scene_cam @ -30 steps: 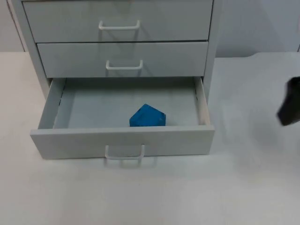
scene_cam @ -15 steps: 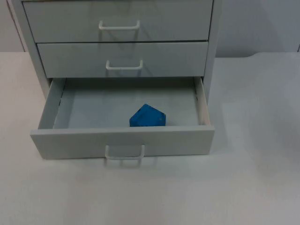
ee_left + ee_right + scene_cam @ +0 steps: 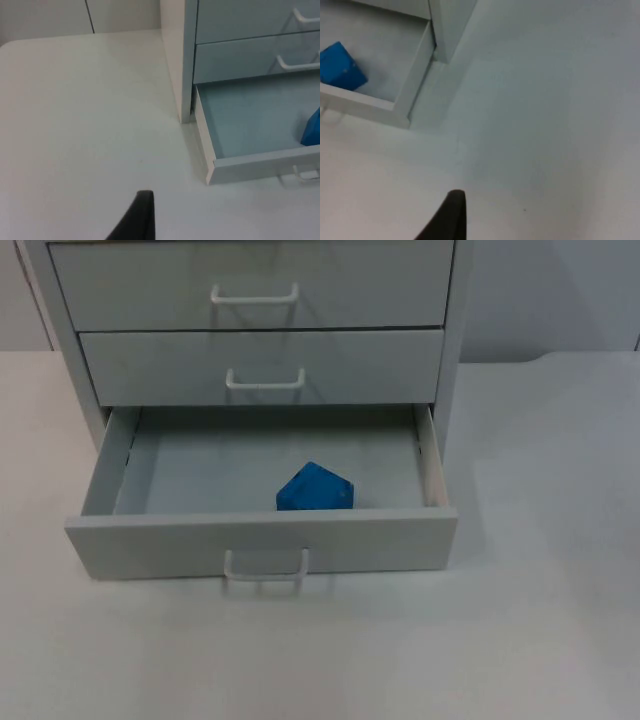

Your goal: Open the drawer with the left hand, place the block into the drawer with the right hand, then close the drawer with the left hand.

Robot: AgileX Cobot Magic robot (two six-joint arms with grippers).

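Note:
The grey cabinet's bottom drawer [image 3: 260, 540] stands pulled out, its white handle [image 3: 265, 572] facing the table's front. A blue block [image 3: 314, 488] lies inside it, near the front panel and slightly right of centre. The left gripper [image 3: 137, 220] hangs over bare table to the left of the cabinet, well apart from the drawer [image 3: 260, 167], where an edge of the block [image 3: 312, 131] shows. Over the table to the right of the drawer's front corner [image 3: 402, 117] hovers the right gripper [image 3: 451, 215], away from the block [image 3: 340, 67] and holding nothing that I can see.
The cabinet [image 3: 450, 360] stands at the back middle of the white table [image 3: 540, 620], its two upper drawers [image 3: 260, 365] shut. Bare table lies in front of the drawer and on both sides. The grey partition wall [image 3: 550, 290] closes the back.
One second ago the right arm was at the top view's right edge; it has withdrawn out of that picture. The drawer and block have not moved.

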